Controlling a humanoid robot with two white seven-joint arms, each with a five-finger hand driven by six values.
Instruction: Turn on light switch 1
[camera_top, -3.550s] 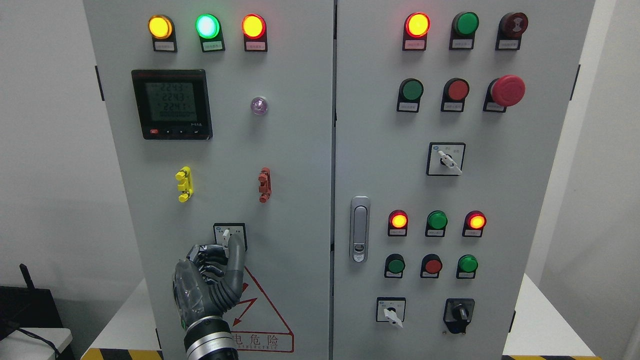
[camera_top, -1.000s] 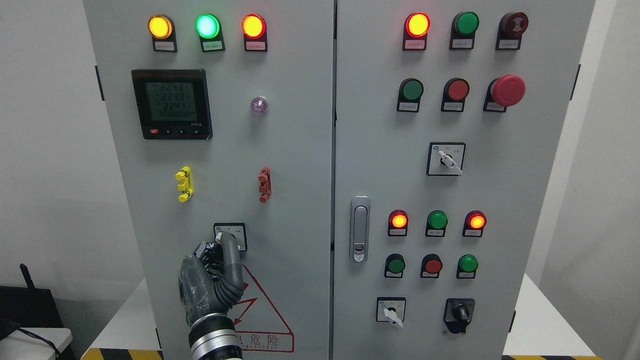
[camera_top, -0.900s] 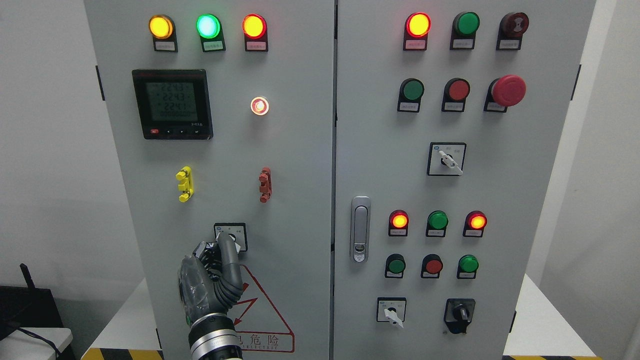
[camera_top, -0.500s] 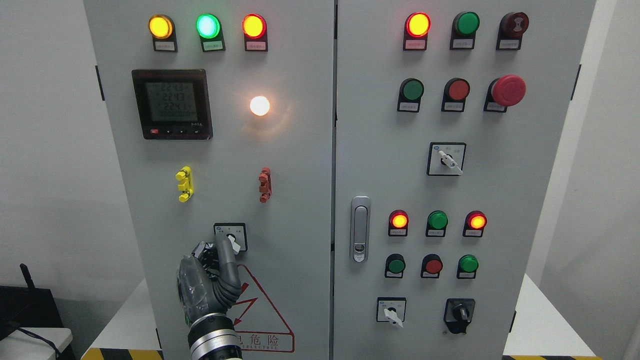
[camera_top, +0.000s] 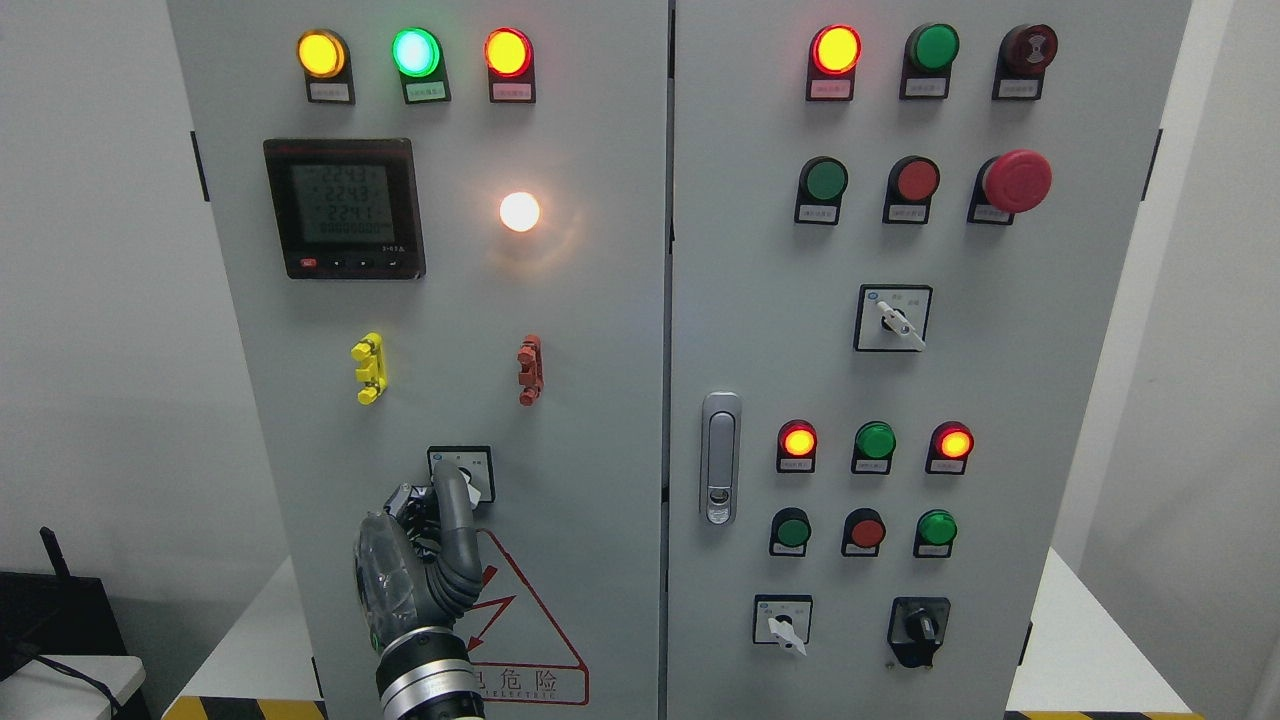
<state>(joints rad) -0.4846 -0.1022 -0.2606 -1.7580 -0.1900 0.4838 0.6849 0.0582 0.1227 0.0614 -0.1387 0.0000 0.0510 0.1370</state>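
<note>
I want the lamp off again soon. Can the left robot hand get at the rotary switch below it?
Probably yes: the left robot hand is already at the rotary switch, one finger across its face, nothing between them.

Plain white walls flank both sides. A white table sits below, its front edged with yellow-black hazard tape. Dark equipment occupies the lower left corner.

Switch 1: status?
Left hand at switch, one finger extended on its knob, others curled. Lamp above lit white. Right hand out of view. Nothing in the way.
</note>
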